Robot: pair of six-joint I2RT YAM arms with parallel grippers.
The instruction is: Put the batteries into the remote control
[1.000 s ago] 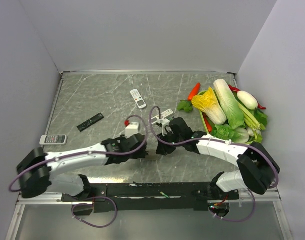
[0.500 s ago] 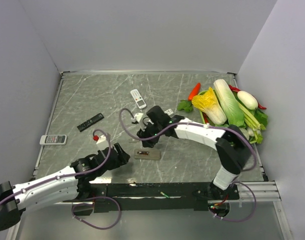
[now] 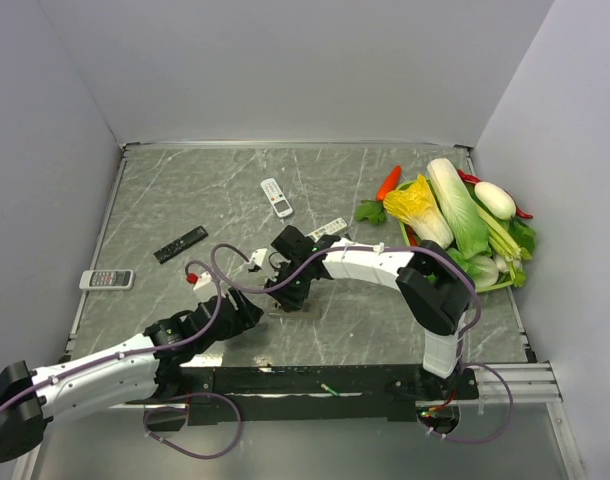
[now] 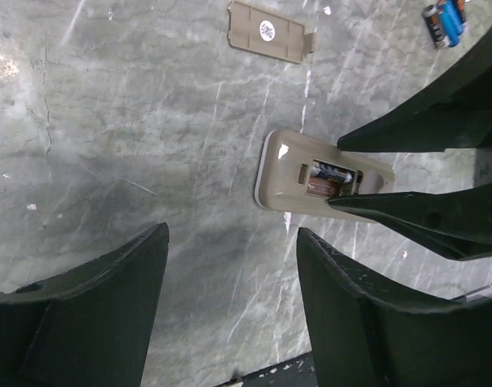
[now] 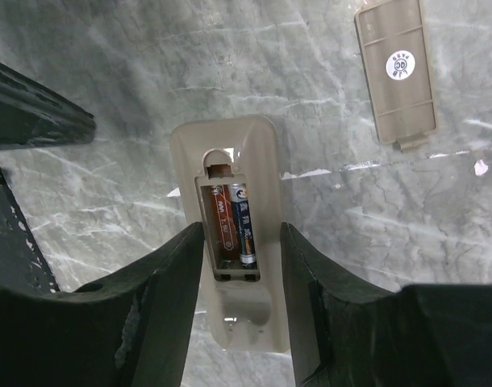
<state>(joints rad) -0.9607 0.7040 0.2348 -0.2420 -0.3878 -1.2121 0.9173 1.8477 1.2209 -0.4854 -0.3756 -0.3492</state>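
The remote control [image 5: 230, 145] lies back up on the marble table, a beige body with its battery bay uncovered. One blue battery [image 5: 244, 226] sits in the bay's right slot, while the left slot shows only its orange label. My right gripper [image 5: 242, 242] hangs open just over the bay, its fingers [image 5: 165, 298] astride the remote and holding nothing. Several loose batteries [image 4: 445, 20] lie further off. My left gripper [image 4: 230, 242] is open and empty, a short way before the remote control [image 4: 286, 165]. From above, my right gripper [image 3: 288, 296] covers most of the remote.
The beige battery cover [image 5: 397, 72] lies loose beside the remote. Four other remotes lie further back: three white [image 3: 276, 197] or grey and one black. A heap of vegetables [image 3: 455, 215] fills the right side. Walls enclose the table.
My right gripper swung left and came down over the remote with its jaws wider. The left arm drew back toward the near left and is still moving slowly.
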